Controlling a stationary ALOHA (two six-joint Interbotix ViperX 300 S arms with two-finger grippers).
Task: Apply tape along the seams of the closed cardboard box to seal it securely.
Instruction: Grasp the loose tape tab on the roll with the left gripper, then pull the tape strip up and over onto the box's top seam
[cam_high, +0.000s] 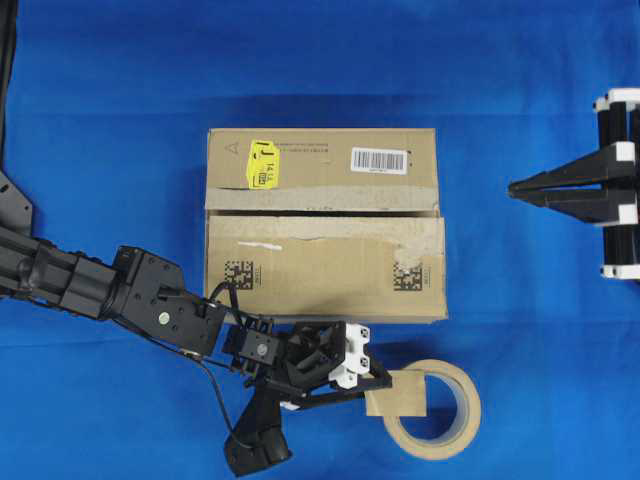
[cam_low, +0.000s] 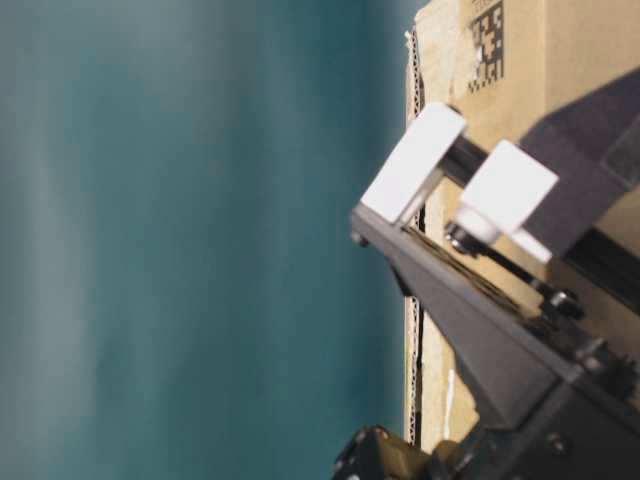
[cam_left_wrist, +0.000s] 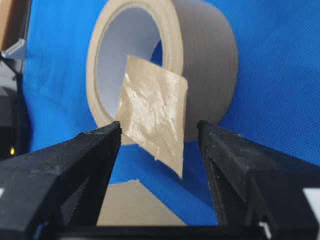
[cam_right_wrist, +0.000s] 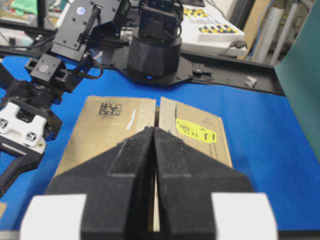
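Straddling the tape (cam_left_wrist: 155, 122), your left gripper (cam_left_wrist: 159, 137) had its black fingers spread wide, one on each side of the loose tan strip and touching neither, which I judged was a line-up for pinching it free. That strip curled off the beige roll (cam_high: 440, 410), glossy and wrinkled on its sticky face, torn ragged at the tip. You had the roll lying on blue cloth just beside the cardboard box (cam_high: 325, 225), matte brown, with the seams (cam_high: 320, 211) running untaped between pale torn remnants. Your right gripper (cam_high: 515, 188) waited well apart, its jaws pressed together on nothing
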